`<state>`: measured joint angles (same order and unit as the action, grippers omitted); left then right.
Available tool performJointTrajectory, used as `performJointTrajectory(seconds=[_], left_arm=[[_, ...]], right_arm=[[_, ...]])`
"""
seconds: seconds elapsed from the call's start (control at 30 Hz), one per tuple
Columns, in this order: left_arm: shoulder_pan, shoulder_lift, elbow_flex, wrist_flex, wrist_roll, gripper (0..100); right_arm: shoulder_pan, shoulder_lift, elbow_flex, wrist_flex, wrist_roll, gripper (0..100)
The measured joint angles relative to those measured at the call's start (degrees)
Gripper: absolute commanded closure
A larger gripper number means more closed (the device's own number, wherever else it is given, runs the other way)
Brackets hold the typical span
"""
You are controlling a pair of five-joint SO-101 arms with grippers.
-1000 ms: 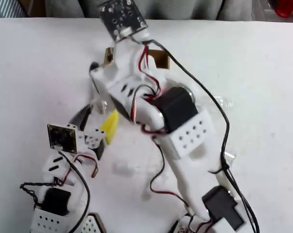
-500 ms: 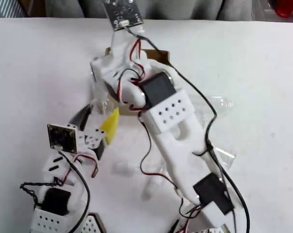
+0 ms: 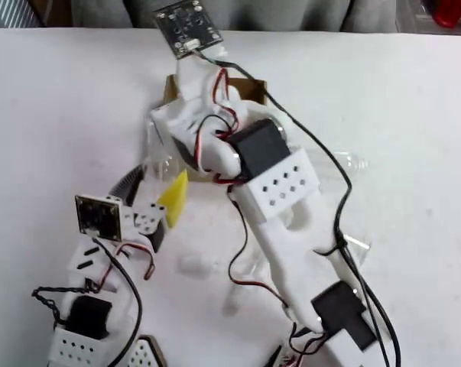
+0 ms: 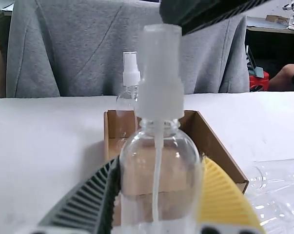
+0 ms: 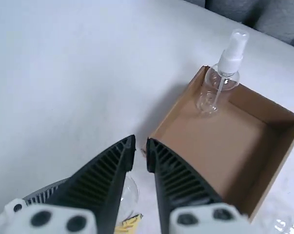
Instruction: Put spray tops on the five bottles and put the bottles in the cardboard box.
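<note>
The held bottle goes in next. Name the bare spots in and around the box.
The cardboard box floor is bare except one corner, where a capped bottle stands. The table well left of the box in the high view is bare too. Crowded: clear bottles lie beside its other side.

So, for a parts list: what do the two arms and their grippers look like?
The left arm and right arm are white plastic shells with black servo blocks, red, black and white wires and a dark camera board at each wrist. The left gripper has one dark grey ribbed finger and one yellow; the right gripper's two are dark grey.
</note>
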<state>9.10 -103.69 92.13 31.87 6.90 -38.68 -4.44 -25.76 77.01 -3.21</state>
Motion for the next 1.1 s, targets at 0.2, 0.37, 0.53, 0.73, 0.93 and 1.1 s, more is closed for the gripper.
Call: performJointTrajectory(seconds=[0.2, 0.37, 0.53, 0.73, 0.93, 1.1], left_arm=[[0.0, 0.0, 0.0, 0.0, 0.0, 98], [0.0, 0.0, 0.0, 0.0, 0.0, 98], [-1.3, 0.0, 0.0, 0.0, 0.0, 98], [-3.9, 0.0, 0.0, 0.0, 0.0, 98], [-6.2, 0.0, 0.0, 0.0, 0.0, 98], [-6.2, 0.0, 0.0, 0.0, 1.2, 98]], right_arm=[[3.2, -1.7, 0.1, 1.3, 0.1, 98.3], [3.1, -3.8, 0.1, 8.3, 0.1, 98.3], [3.1, -5.8, 0.6, 19.2, 0.1, 98.3], [4.3, -11.7, 15.5, 18.7, 2.2, 98.3], [3.3, -19.8, 34.5, 9.7, 4.1, 98.3], [-0.4, -26.3, 49.9, -1.9, 4.2, 98.3]])
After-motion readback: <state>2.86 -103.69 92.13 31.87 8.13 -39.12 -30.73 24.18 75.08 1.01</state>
